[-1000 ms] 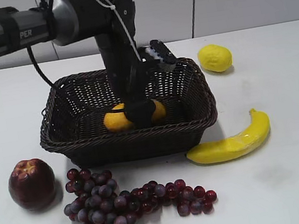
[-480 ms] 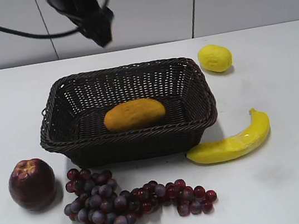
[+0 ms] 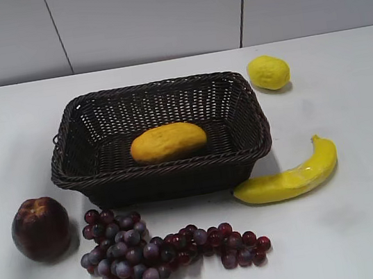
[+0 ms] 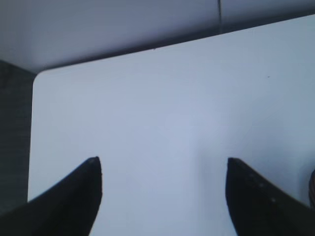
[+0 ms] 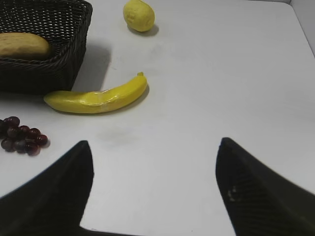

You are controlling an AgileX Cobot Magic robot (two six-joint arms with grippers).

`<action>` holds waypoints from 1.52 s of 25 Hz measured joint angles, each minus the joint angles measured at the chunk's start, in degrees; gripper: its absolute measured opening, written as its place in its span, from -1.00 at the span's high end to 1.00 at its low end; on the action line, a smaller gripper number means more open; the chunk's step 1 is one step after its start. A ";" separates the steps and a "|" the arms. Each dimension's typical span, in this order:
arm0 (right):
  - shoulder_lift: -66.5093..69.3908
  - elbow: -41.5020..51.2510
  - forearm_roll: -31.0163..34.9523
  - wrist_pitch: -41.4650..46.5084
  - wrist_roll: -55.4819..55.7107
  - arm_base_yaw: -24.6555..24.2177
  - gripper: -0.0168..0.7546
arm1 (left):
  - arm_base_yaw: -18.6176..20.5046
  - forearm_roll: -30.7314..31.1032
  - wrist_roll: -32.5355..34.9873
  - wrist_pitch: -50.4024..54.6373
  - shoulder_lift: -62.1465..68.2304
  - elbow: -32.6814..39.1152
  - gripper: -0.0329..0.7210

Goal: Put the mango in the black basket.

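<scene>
The yellow-orange mango (image 3: 168,141) lies inside the black basket (image 3: 83,174) on the white table; both also show in the right wrist view, the mango (image 5: 22,44) in the basket (image 5: 64,64) at the upper left. My left gripper (image 4: 162,164) is open and empty over bare table near its far left corner. My right gripper (image 5: 153,145) is open and empty over bare table, right of the banana. Only a sliver of my left gripper shows in the exterior view.
A lemon (image 3: 268,72) lies behind the basket's right corner. A banana (image 3: 290,174) lies at its front right. Purple grapes (image 3: 154,249) and a red apple (image 3: 40,228) lie in front of it. The table's left edge (image 4: 32,128) shows in the left wrist view.
The left arm let go of the mango in the basket, rose and drew back to the upper left, almost out of the exterior view. The mango stays in the basket.
</scene>
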 joint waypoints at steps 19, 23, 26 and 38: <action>0.00 0.00 0.00 0.00 0.00 0.00 -0.58 | 6.67 -6.11 0.06 -4.23 -39.71 58.52 -0.66; 0.00 0.00 0.00 0.00 0.00 0.00 -0.58 | 6.67 -6.11 0.06 -6.94 -51.76 68.99 -0.66; 0.00 0.00 0.00 0.00 0.00 0.00 -0.58 | 6.67 -6.11 0.06 -7.87 -61.09 74.24 -0.66; 0.00 0.00 0.00 0.00 0.00 0.00 -0.58 | 6.67 -6.31 0.06 -10.12 -93.25 82.68 -0.66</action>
